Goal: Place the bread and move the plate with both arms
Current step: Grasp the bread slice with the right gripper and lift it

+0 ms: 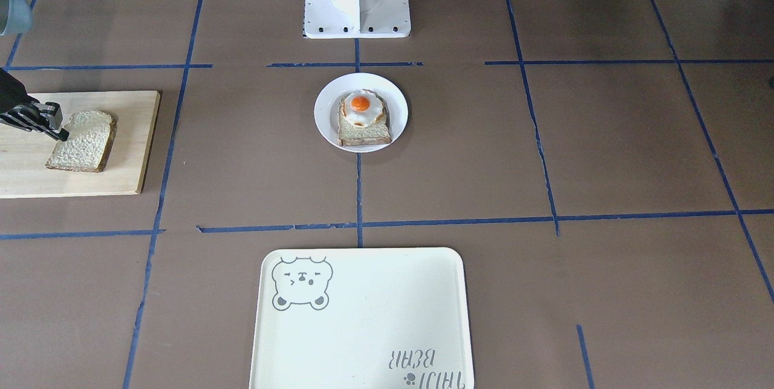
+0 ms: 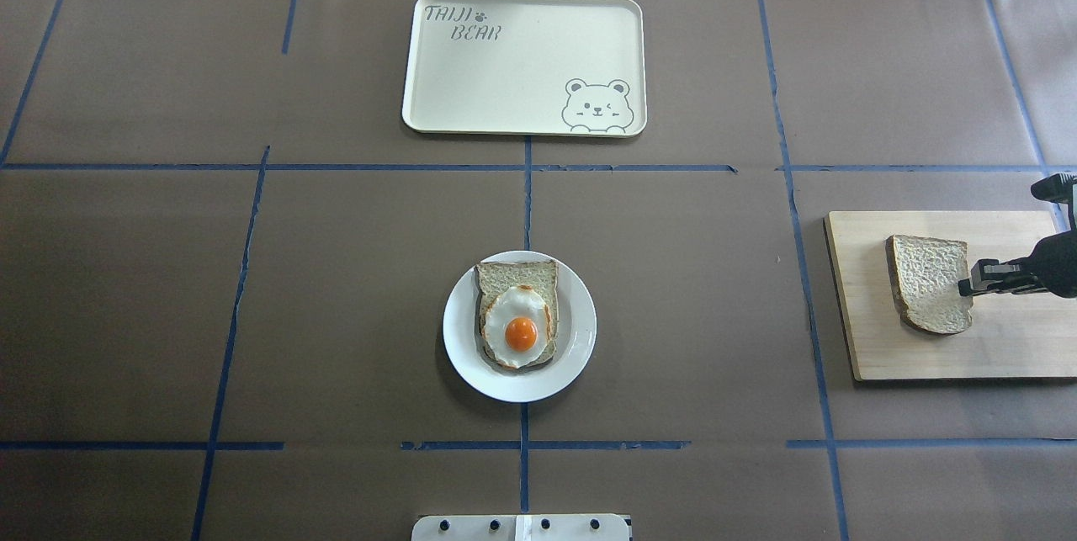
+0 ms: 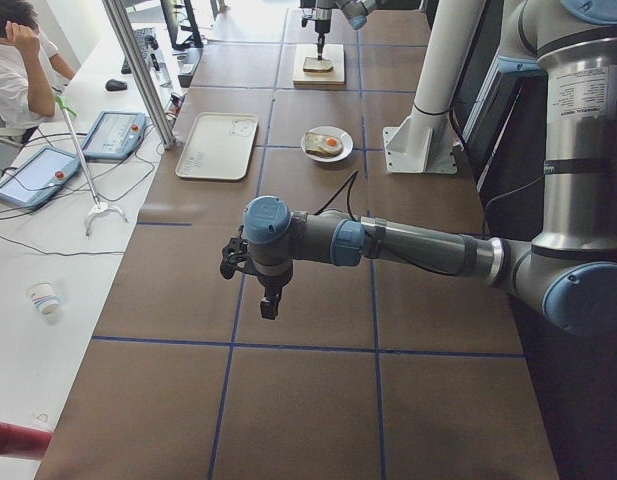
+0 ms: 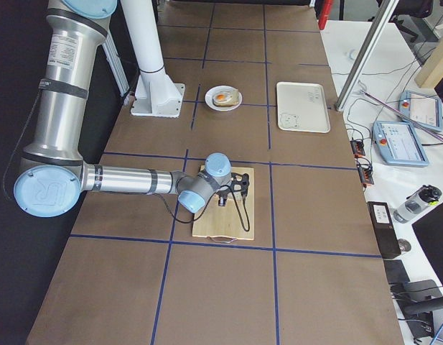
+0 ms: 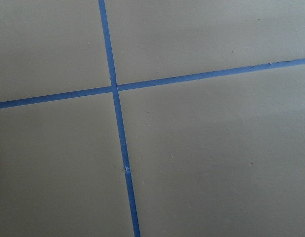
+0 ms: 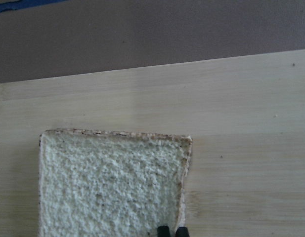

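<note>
The bread (image 2: 930,282) is seen lying on a pale wooden board (image 2: 858,347) at the robot's right end of the worktop (image 2: 336,314). Its crust edge appears to be pinched between the nearly closed fingertips of the right claw (image 2: 968,282), though only the tips are shown in the wrist view. The plate (image 2: 576,352) is set at mid-worktop, well apart from the board, and is occupied by a toast slice topped with a fried egg (image 2: 519,329). A cream bear tray (image 2: 522,61) is placed beyond it. The left claw (image 3: 271,310) is held above bare worktop; whether it is open cannot be told.
</note>
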{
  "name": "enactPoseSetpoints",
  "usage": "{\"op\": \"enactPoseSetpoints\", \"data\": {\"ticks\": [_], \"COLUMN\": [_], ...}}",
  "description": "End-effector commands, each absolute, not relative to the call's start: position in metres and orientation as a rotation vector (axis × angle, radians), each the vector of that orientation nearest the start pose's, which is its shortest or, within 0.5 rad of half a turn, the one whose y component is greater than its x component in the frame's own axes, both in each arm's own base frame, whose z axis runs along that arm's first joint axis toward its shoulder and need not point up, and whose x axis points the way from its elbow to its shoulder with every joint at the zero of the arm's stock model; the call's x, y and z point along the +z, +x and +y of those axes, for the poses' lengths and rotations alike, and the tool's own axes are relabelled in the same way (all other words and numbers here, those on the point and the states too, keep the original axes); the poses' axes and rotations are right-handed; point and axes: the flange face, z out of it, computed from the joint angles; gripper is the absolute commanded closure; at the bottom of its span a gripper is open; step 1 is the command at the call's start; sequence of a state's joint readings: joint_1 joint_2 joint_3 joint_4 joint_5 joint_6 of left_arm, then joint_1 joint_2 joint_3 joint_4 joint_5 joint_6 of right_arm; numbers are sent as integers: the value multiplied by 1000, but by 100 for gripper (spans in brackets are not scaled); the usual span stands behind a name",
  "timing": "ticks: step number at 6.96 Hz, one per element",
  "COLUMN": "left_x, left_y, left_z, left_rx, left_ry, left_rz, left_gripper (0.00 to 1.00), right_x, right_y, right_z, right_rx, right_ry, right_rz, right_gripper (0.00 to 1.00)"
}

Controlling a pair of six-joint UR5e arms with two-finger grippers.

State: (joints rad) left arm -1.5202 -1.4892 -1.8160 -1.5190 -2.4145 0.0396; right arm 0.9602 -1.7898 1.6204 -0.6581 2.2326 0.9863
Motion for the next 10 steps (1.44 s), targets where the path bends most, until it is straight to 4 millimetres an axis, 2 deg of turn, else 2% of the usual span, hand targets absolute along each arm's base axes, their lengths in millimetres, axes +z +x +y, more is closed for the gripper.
{"op": "enactPoseSetpoints", "data": {"ticks": [1, 4, 5, 7, 8, 9, 10], "left_x": [574, 576, 576, 574, 575, 574, 574], "left_y": [-36, -36, -36, -37, -36, -36, -36], "left_z": [-461, -459, -459, -458, -458, -458, -457], "left_rx": [133, 130, 130, 130, 131, 131, 131], "left_ry": [104, 102, 102, 106, 104, 104, 105], "left_rz": [844, 844, 844, 844, 844, 844, 844], "left_gripper": [0, 0, 0, 0, 0, 0, 0], "right_x": [634, 625, 614, 570, 544, 507, 463], "right_y": [-181, -177, -178, -189, -200, -215, -241], "right_z": [-385, -377, -378, -382, -395, -414, -436], "right_rx": [100, 67, 57, 0, -19, 4, 29], "right_ry": [44, 99, 113, 126, 127, 133, 99], "right_rz": [-952, -1005, -1021, -1124, -1176, -1231, -1301], "right_gripper": [100, 100, 100, 100, 100, 100, 100]}}
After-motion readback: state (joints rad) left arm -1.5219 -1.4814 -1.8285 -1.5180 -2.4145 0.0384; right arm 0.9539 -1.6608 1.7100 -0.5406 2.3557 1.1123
